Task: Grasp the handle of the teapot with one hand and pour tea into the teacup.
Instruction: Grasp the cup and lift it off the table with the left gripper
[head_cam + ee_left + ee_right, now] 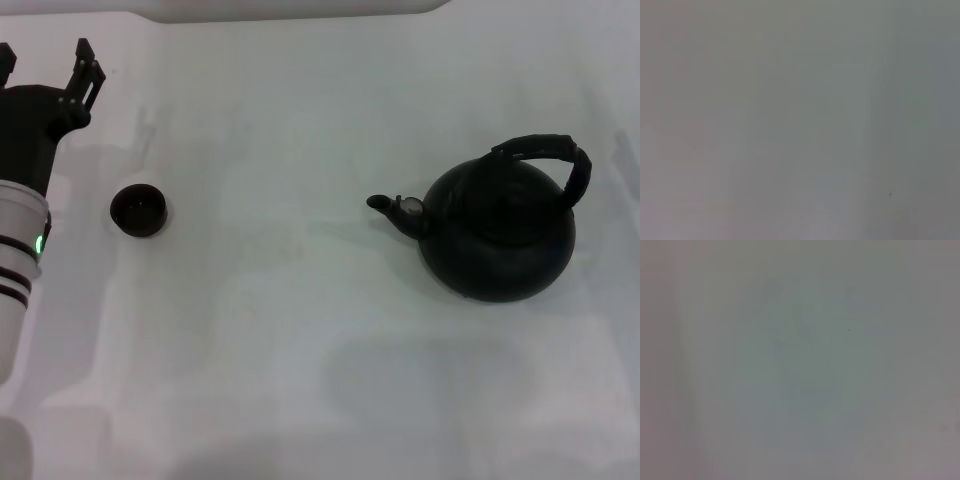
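A: Status? Left end effector (45,65), fingers spread, empty, beside the teacup (138,210).

B: Teapot (497,235) on the surface, far right; handle (545,155) upright. Right end effector unseen, probably nearer.

Left arm enters the head view at about 9 o'clock, its silver forearm bearing black bands and a green light. Left gripper (45,65) points toward 12 o'clock, fingers spread apart, holding nothing. Right arm not visible.
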`<act>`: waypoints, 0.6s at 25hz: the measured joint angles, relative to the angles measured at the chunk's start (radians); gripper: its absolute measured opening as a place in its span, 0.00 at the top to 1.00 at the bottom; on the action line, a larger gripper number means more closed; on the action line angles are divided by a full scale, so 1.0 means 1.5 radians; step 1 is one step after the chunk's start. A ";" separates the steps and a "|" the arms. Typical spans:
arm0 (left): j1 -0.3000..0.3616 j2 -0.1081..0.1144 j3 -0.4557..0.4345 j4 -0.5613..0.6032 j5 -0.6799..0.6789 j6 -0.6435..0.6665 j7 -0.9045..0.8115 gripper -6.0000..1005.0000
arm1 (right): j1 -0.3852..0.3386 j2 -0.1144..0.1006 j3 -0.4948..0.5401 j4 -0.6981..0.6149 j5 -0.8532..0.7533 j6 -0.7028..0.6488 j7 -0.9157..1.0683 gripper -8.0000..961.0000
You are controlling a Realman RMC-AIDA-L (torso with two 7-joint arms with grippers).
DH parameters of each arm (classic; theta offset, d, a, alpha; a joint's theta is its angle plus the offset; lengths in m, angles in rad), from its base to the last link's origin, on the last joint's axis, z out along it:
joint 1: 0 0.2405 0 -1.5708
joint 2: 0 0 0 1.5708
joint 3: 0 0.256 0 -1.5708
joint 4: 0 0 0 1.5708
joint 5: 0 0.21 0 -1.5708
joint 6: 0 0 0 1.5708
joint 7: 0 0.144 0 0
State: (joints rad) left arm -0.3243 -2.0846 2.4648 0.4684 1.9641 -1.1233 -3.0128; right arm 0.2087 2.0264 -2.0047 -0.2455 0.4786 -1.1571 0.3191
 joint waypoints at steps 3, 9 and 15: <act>0.001 0.000 0.003 -0.001 0.000 -0.001 0.000 0.12 | 0.000 0.000 -0.001 0.000 0.000 0.000 0.000 0.10; 0.002 0.000 0.004 0.000 0.000 -0.002 0.000 0.12 | 0.001 0.000 -0.003 0.000 0.000 0.001 0.000 0.10; 0.000 0.001 0.003 0.025 -0.012 0.023 0.000 0.12 | 0.001 0.000 -0.002 -0.001 0.000 0.002 0.000 0.10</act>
State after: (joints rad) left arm -0.3249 -2.0827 2.4688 0.5055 1.9453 -1.0892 -3.0126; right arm 0.2102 2.0264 -2.0079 -0.2470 0.4786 -1.1545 0.3191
